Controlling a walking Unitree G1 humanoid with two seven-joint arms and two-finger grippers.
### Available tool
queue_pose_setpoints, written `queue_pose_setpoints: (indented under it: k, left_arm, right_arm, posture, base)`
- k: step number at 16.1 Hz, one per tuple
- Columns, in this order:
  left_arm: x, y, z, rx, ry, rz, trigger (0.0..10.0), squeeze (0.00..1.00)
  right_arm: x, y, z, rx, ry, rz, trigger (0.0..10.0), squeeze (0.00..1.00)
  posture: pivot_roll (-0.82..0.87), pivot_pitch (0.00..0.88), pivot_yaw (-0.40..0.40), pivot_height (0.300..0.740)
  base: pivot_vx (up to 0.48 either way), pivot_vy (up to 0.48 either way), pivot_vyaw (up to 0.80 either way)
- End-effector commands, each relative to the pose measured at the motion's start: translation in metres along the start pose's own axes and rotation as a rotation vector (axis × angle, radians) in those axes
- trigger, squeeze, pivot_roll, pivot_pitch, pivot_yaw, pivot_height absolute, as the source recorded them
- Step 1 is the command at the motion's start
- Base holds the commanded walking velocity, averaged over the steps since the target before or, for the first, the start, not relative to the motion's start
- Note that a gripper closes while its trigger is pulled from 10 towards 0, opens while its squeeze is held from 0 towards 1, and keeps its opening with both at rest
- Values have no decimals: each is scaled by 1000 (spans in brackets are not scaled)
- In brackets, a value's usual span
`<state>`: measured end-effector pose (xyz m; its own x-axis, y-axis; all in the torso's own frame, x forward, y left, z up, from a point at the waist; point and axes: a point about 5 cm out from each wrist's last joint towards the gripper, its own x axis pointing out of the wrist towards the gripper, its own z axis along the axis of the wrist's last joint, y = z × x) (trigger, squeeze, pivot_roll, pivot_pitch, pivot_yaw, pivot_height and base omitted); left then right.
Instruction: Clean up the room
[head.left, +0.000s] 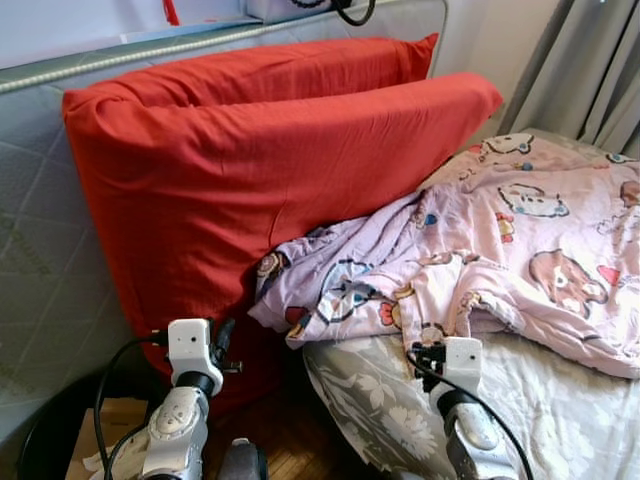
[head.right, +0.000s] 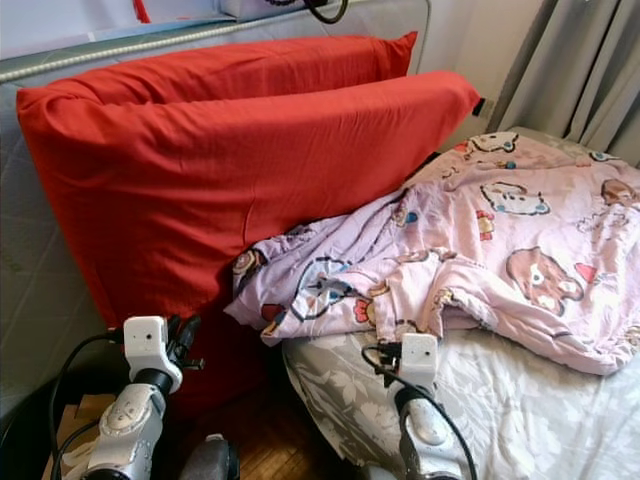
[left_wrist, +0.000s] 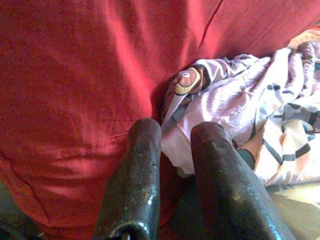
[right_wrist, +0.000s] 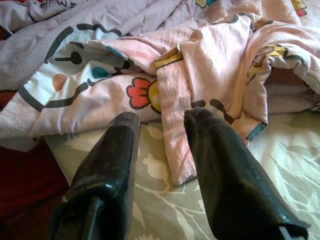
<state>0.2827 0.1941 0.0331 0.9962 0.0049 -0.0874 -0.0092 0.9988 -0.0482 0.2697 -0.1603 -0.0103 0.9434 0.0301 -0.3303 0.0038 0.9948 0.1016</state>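
Blanket, pink with cartoon prints, lies crumpled across the bed, one corner spilling off the bed's edge and against the cushion; that one big red cushion stands on edge, folded double, leaning against a grey quilted mattress set upright at the left; the bed sheet is grey with a pale leaf pattern, bare below the blanket's hem.

Right gripper hovers low over the sheet, just short of the blanket's folded hem; its fingers stand apart with a clear gap and hold nothing. Left gripper points at the spot where the blanket corner meets the cushion; its fingers are also parted, with nothing between them, the tips close to the red cloth.

Grey curtains hang at the far right; dark wood floor shows between the cushion and the bed; a cardboard box sits at the lower left.
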Motion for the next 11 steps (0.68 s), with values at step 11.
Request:
queue_pose_setpoints:
  k: [11]
  left_arm:
    - [4, -3, 6, 2, -14, -15, 10000, 0]
  right_arm:
    - [1, 1, 0, -10, 10, 17, 10000, 0]
  posture:
    - [6, 64, -51, 620]
  base:
    - [0, 0, 0]
